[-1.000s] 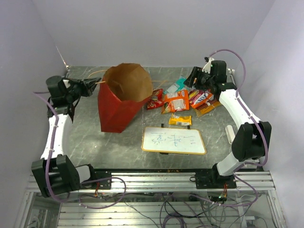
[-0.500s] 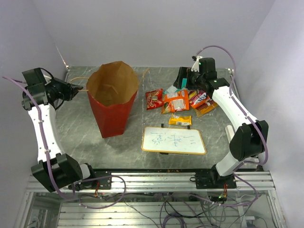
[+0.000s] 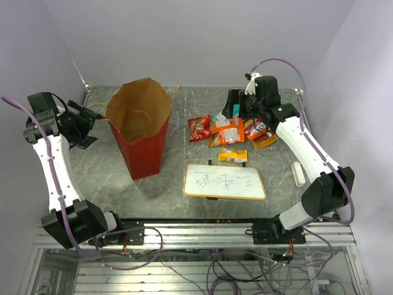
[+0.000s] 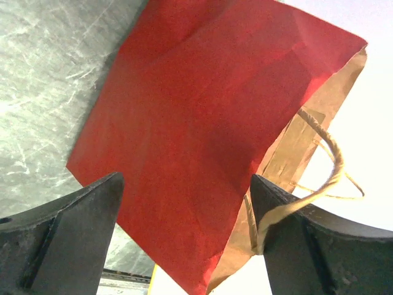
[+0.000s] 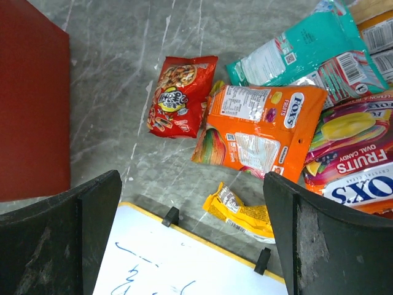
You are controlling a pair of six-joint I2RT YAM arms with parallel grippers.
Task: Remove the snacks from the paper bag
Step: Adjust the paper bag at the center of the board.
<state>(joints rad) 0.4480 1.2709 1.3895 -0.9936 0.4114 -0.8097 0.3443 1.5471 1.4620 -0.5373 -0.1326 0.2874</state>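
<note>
Toward the far-left part of the grey marbled table (image 3: 104, 178), you see a tall paper bag (image 3: 140, 132), red outside and brown kraft inside, now standing upright with its mouth facing up. A second ago it leaned over toward the snacks, hung by its handle from the closed left gripper (image 3: 86, 123). That gripper has since drawn back toward the left edge and spread its jaws wide. In its wrist view the bag's red wall fills the gap between the fingers, and the thin string handle (image 4: 325, 166) loops just beside one of them. You cannot tell whether the string is still caught there.

Near the far-right corner lie the snacks (image 3: 228, 130), flat crinkly foil packets in red, orange, teal and yellow, clustered on the table just beyond a yellow-framed whiteboard (image 3: 225, 180). All of them are outside the bag. The right gripper (image 3: 234, 106) hovers over them with its jaws fully spread, holding nothing.

From above, the bag's inside shows only brown paper, so the emptying looks done. Releasing the bag reads as the closing step.
</note>
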